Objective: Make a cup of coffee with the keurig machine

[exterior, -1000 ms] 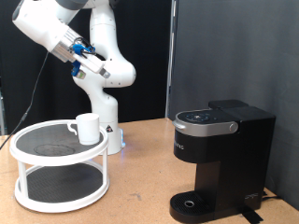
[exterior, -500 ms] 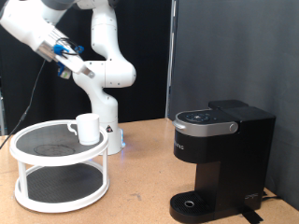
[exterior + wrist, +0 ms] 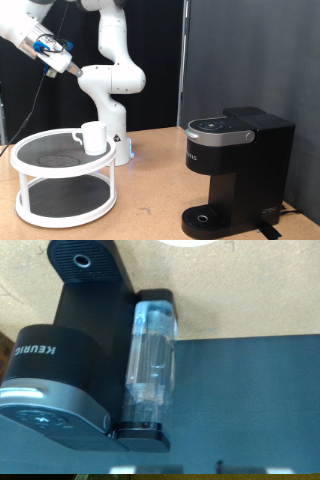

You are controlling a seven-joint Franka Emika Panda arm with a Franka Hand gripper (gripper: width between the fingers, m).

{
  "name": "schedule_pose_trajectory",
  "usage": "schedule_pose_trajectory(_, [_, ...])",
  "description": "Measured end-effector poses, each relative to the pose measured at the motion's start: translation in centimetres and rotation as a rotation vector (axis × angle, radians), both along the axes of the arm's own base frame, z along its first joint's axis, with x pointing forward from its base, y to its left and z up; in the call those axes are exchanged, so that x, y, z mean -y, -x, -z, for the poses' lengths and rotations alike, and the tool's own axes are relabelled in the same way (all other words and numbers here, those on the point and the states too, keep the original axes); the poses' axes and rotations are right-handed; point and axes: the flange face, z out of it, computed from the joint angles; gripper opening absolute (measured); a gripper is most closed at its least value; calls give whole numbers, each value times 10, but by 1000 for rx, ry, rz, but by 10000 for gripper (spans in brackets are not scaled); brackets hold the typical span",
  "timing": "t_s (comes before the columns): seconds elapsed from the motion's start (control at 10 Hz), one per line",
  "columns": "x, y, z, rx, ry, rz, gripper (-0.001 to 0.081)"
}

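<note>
High above cup (image 3: 94,137), gripper (image 3: 74,69)

A white two-tier round wire rack with dark mesh shelves (image 3: 62,190) stands on the tan wooden tabletop (image 3: 150,190) at the exterior view's left. A black curtain backdrop (image 3: 240,55) hangs behind the table.

The white arm rises from its base behind the rack, elbow bent high, reaching up and leftward, with the gripper (image 3: 70,68) held aloft near the exterior view's top left, pointing down-right and empty.
</note>
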Motion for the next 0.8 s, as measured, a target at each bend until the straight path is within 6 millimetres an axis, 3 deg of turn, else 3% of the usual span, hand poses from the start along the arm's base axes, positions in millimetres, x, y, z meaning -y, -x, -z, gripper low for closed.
schedule_pose_trajectory(0.4, [11, 7, 7, 25, 26, 19, 0])
schedule_pose_trajectory(0.7, [9, 6, 36, 33, 53, 62, 0])
schedule_pose_trajectory(0.8, [7, 6, 46, 30, 61, 65, 113])
